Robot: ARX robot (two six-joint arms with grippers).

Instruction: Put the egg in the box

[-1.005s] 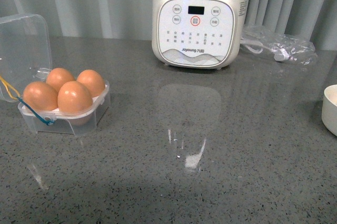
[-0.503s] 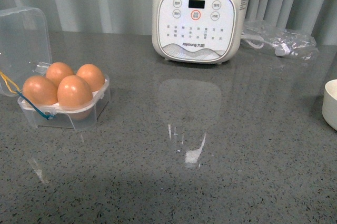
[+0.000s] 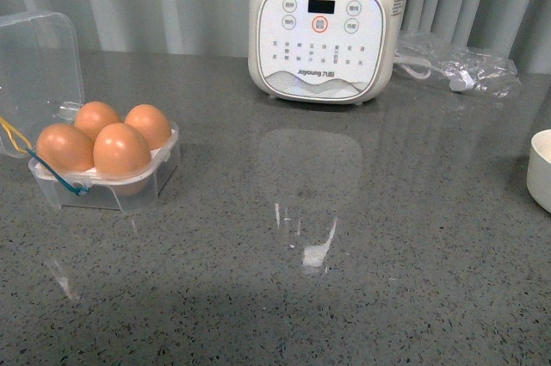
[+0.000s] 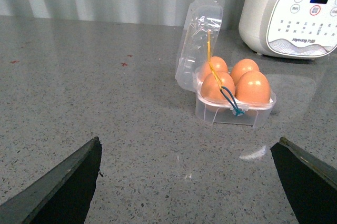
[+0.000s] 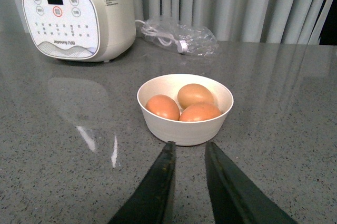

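Observation:
The box (image 3: 112, 195) is a small clear plastic case on the left of the counter, its hinged lid (image 3: 39, 65) standing open. Several orange-brown eggs (image 3: 120, 151) fill its cells. In the left wrist view the box (image 4: 226, 114) and its eggs (image 4: 254, 87) lie well ahead of my left gripper (image 4: 189, 142), which is open with only bare counter between its fingers (image 4: 73, 182). My right gripper (image 5: 189, 145) is partly open and holds nothing. It sits just short of a white bowl (image 5: 184, 129) with three more eggs (image 5: 195, 95). Neither arm shows in the front view.
A big white appliance (image 3: 320, 26) with buttons stands at the back centre. To its right lies a clear plastic bag with a cable (image 3: 456, 65). The white bowl's edge (image 3: 541, 172) shows at the far right. Curtains hang behind the grey speckled counter.
The front view shifted slightly between one second and half a second ago. Since then nothing has moved; the box and its eggs stay where they were.

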